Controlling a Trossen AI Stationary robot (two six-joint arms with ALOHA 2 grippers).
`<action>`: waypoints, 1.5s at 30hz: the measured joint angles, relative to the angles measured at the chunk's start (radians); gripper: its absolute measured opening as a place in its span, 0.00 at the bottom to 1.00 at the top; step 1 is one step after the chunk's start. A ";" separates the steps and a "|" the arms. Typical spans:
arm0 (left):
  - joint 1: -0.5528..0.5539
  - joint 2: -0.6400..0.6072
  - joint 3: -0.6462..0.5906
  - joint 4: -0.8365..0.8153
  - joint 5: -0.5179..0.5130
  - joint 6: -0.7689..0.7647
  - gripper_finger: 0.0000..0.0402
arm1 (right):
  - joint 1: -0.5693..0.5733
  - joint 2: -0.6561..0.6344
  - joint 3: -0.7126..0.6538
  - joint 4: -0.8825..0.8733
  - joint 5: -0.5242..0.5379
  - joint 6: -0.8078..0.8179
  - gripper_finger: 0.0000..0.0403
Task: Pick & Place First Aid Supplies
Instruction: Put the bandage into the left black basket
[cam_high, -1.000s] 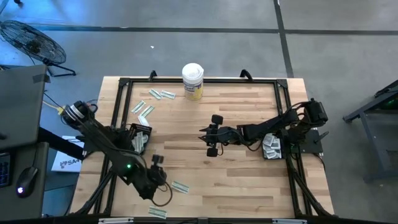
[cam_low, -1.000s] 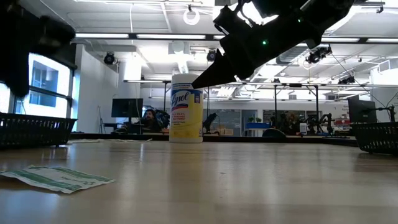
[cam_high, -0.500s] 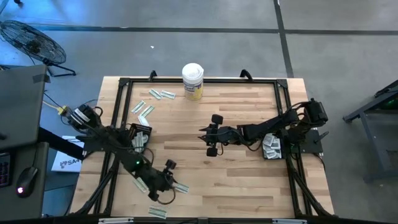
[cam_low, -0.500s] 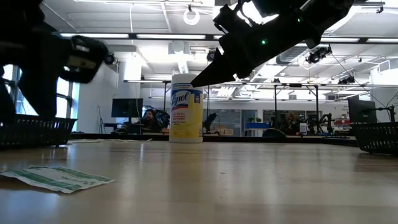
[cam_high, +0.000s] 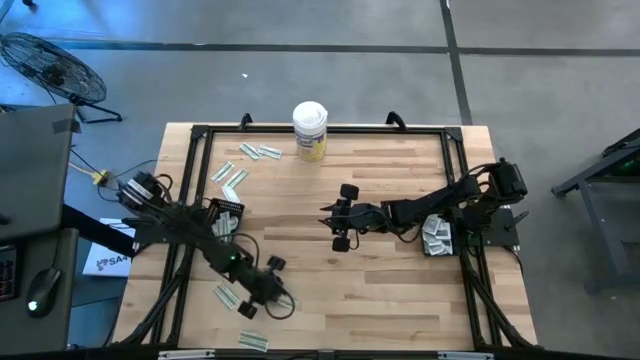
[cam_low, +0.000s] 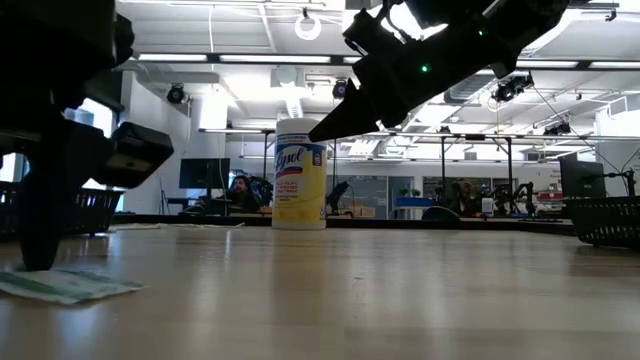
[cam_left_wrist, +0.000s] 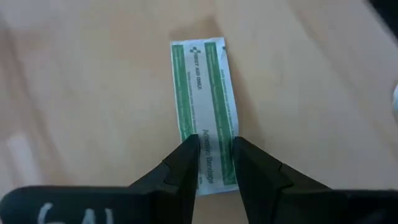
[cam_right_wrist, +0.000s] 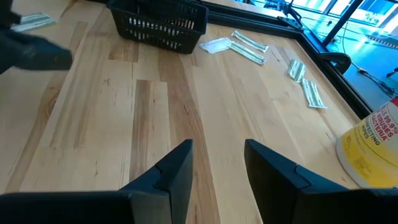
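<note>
Down over a bandage strip (cam_left_wrist: 205, 112) near the table's front-left edge!
Left gripper (cam_left_wrist: 214, 163) narrowly parted astride it, possibly touching; moved in from the left since earlier. Right gripper (cam_right_wrist: 217, 163) open mid-table, basket (cam_right_wrist: 158, 23) and canister (cam_high: 310, 130) beyond.

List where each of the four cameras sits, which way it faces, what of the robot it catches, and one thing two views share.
High: overhead, straight down; both arms, left gripper over a bandage strip.
Low: table height, level across; canister, arm silhouettes.
Left wrist: looks past its fingers at that strip.
Right wrist: looks past the open right gripper across the table toward a basket.
Shared: canister, in the high, low and right wrist views.
</note>
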 joint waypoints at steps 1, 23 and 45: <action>0.000 -0.010 0.000 -0.040 -0.020 -0.001 0.24 | 0.000 0.000 0.000 0.000 0.000 0.000 0.34; -0.001 -0.200 0.019 -0.431 -0.428 -0.153 0.24 | 0.000 0.000 0.000 0.002 0.003 0.000 0.34; 0.057 -0.211 -0.152 -0.299 -0.357 -0.294 0.24 | 0.000 0.000 0.000 0.006 0.003 -0.002 0.34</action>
